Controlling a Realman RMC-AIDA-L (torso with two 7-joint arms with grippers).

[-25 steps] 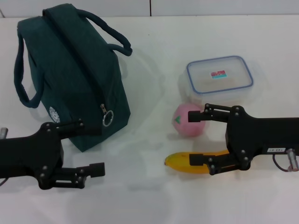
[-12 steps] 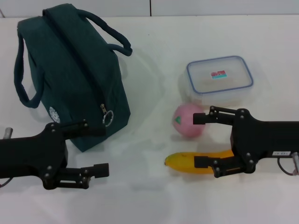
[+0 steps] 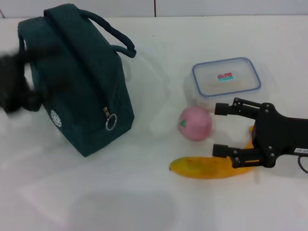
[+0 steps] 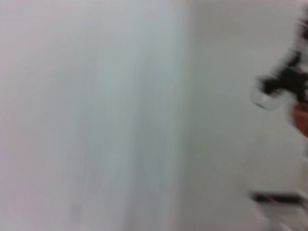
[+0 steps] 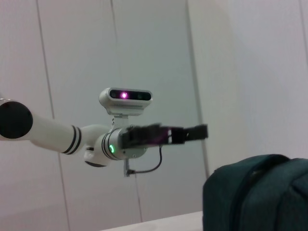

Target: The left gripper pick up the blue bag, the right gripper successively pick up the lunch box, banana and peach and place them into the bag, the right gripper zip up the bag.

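Observation:
The dark blue-green bag (image 3: 82, 91) stands zipped at the table's left, handles up; it also shows in the right wrist view (image 5: 260, 192). The clear lunch box (image 3: 226, 79) with a blue rim sits at the back right. The pink peach (image 3: 195, 123) lies in front of it, and the banana (image 3: 202, 167) lies nearer me. My right gripper (image 3: 219, 130) is open and empty, just right of the peach, over the banana's right end. My left gripper (image 3: 19, 77) is a dark blur at the bag's left side; the right wrist view shows it raised in the air (image 5: 192, 132).
The white table (image 3: 144, 202) runs to a pale wall at the back. The left wrist view is a smear of white with dark streaks at one edge.
My left arm has swung from the table's front left up and back to the bag's left side. My right gripper has shifted right, away from the peach, still open.

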